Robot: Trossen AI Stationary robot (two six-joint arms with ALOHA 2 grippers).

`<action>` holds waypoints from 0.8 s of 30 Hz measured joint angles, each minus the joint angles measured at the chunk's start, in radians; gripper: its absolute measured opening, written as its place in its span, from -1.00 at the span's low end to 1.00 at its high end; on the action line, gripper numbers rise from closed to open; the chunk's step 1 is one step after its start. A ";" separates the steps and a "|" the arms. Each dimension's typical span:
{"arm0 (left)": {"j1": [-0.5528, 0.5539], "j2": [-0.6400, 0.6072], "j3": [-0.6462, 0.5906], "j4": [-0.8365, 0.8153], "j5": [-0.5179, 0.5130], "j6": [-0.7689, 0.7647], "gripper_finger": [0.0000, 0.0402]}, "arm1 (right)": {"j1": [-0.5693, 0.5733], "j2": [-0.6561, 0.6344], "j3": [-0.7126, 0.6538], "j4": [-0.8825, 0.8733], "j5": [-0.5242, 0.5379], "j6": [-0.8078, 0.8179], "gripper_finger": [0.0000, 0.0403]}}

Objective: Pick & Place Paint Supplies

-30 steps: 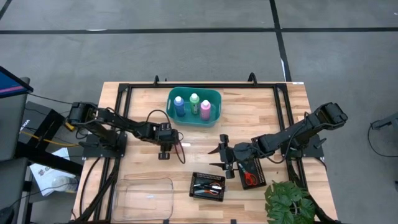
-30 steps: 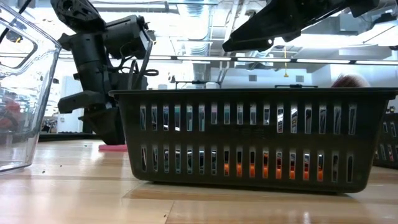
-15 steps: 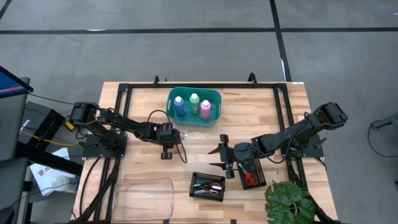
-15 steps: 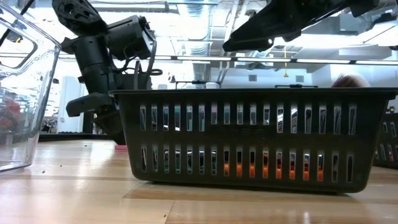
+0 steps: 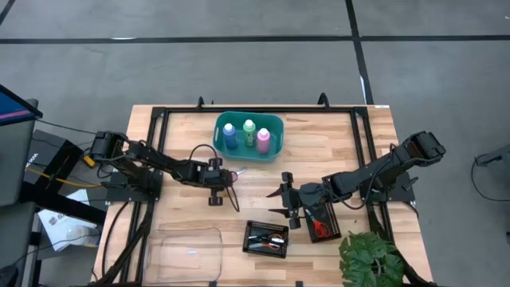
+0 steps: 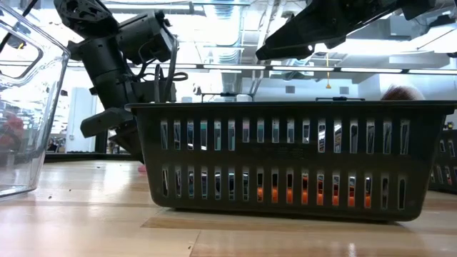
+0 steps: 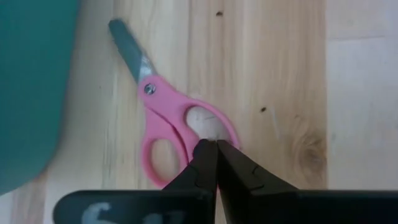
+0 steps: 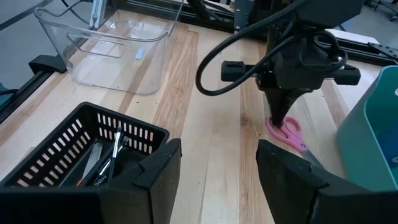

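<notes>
The pink scissors [image 7: 168, 118] lie flat on the wood beside the teal basket [image 5: 275, 151], seen too in the right wrist view [image 8: 289, 134] and from above [image 5: 237, 171]. My left gripper [image 7: 216, 146] is shut and points down onto their handle. Blue [image 5: 229, 135], green [image 5: 249, 129] and pink [image 5: 263, 139] bottles stand in the basket. Thin brushes [image 8: 109, 155] lie in one black mesh tray [image 5: 267, 237]; red-handled scissors [image 5: 319, 229] lie in the other. My right gripper [image 5: 281, 196] hangs open right of centre, touching nothing. My left gripper comes from above, pointing down, with its shut fingertips [image 8: 278, 118] on the rim of one handle ring [image 7: 231, 132] of the pink scissors. Whether any of the rim sits between the tips, I cannot tell. The scissors stay flat on the table.
A clear plastic tub [image 5: 187, 253] stands at the near left. A green plant [image 5: 370, 259] sits at the near right corner. A black frame [image 5: 159, 119] runs around the table top. The dark mesh tray [image 6: 285, 160] fills the low view. Bare wood lies between the two arms.
My left gripper has shifted slightly toward the table's right and tipped, its fingers closing shut. The pink scissors under it have slid a little along the table toward the far edge. My right arm has kept still.
</notes>
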 joint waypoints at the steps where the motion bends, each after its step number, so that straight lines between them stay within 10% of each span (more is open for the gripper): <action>1: -0.004 0.000 0.000 0.005 0.000 -0.003 -1.00 | 0.000 0.000 0.000 0.000 0.000 0.000 -0.03; 24: -0.021 -0.059 0.018 0.022 0.127 0.070 -0.94 | -0.010 0.000 0.000 0.002 0.000 0.007 -0.03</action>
